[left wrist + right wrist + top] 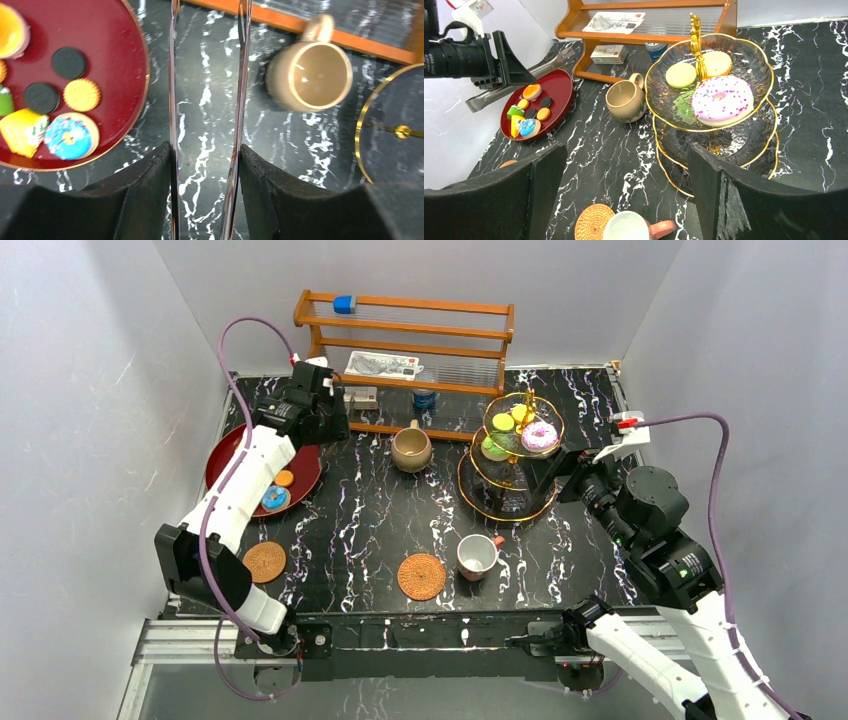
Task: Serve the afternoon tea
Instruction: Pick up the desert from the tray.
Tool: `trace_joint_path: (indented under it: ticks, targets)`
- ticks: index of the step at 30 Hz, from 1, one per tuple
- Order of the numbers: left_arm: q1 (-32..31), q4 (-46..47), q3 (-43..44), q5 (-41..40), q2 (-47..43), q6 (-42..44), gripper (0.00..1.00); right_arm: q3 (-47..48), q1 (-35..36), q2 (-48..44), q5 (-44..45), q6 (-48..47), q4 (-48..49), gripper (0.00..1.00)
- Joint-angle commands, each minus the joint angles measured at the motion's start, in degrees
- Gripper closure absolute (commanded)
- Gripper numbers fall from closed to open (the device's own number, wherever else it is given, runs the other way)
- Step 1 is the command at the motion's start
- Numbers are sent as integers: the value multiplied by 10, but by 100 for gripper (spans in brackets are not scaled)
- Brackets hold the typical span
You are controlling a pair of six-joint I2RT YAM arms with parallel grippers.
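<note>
My left gripper (330, 420) is shut on metal tongs (172, 100), which also show in the right wrist view (549, 62). It hovers over the table between a red plate (225, 455) and the tan mug (411, 449). The plate holds a blue doughnut (71, 136), biscuits and a yellow cake slice. The gold-rimmed glass stand (769, 60) carries a pink doughnut (722, 100) and macarons on top. My right gripper (624, 195) is open and empty just right of the stand. The white red-handled cup (477, 555) stands beside one coaster (421, 576); the other coaster (264, 562) lies front left.
A wooden rack (405, 335) with boxes, a can and a blue object stands at the back, close behind the mug. White walls close in the left, right and back sides. The table top is black marble.
</note>
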Motion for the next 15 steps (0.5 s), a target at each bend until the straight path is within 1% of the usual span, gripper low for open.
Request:
trace_joint_path:
  ticks: [1, 4, 9, 12, 15]
  targets:
    - [24, -18, -19, -46, -33, 4, 53, -10, 3, -5, -7, 6, 51, 1]
    - [53, -12, -42, -47, -45, 2, 53, -8, 2, -2, -10, 6, 50, 1]
    - [112, -8, -85, -11, -49, -5, 52, -11, 2, -3, -11, 6, 52, 1]
    - [140, -1, -111, -7, -47, -2, 53, -13, 2, -5, -9, 7, 51, 2]
    - [164, 10, -135, 14, -46, -5, 53, -16, 2, -6, -9, 7, 53, 1]
